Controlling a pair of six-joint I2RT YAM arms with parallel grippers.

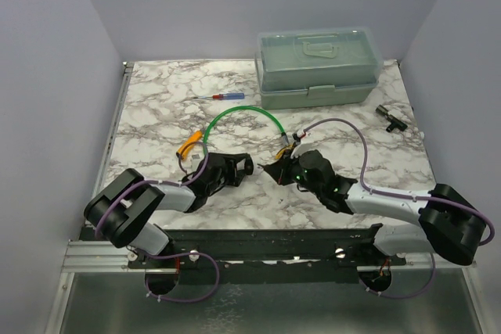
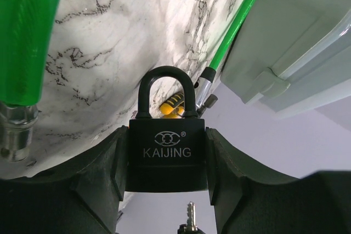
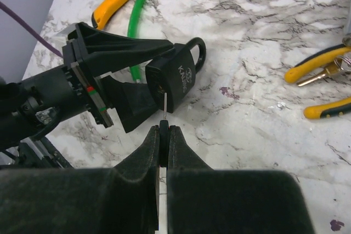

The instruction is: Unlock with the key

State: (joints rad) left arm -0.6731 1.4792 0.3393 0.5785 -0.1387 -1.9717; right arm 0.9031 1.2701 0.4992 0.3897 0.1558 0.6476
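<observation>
Grips the KAIJING padlock (image 2: 167, 154) by its flanks in the left gripper (image 1: 244, 166), keyhole end turned toward the right arm for access. Pinches the key (image 3: 164, 105) by its head in the tightly closed right gripper (image 3: 163, 131), blade aimed just short of the keyway.

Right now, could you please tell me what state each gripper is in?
Left gripper: closed on the black padlock.
Right gripper: shut, pinching the key, its blade pointing at the padlock.

My arms reach inward to centre frame, left gripper (image 1: 245, 166) clamped half-wide, right gripper (image 1: 272, 170) pinched shut, tips nearly meeting.
</observation>
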